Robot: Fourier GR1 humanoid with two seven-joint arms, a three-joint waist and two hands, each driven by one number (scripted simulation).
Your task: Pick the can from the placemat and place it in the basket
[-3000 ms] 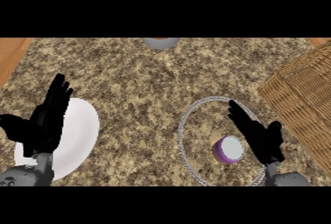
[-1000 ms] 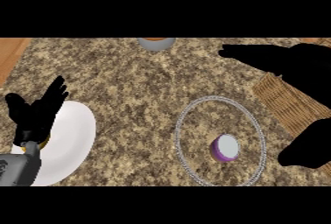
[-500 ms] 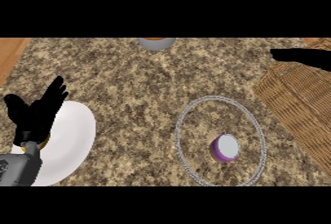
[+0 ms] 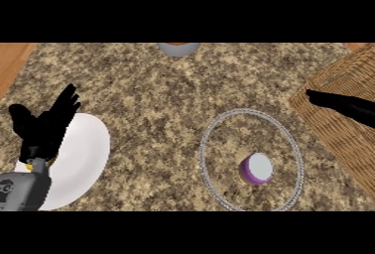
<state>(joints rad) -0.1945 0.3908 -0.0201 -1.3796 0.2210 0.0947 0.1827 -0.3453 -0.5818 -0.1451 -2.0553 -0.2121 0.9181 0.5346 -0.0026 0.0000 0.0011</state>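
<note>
Your can [image 4: 257, 168] is small and round, purple with a pale top. It stands on the clear round placemat [image 4: 219, 129] with a silver rim, on the speckled stone desk [image 4: 168, 89], below and left of your right hand [image 4: 344, 105]. That hand reaches over the woven basket [image 4: 344, 134]; you cannot tell its fingers. Your left hand [image 4: 45, 130] rests open, holding nothing, over the smooth white plate [image 4: 84, 158], well apart from the can.

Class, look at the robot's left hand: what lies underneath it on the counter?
Under the left hand lies a white plate on the counter. Hand and forearm cover the plate's left part, but something yellow shows there, by the wrist.
</note>
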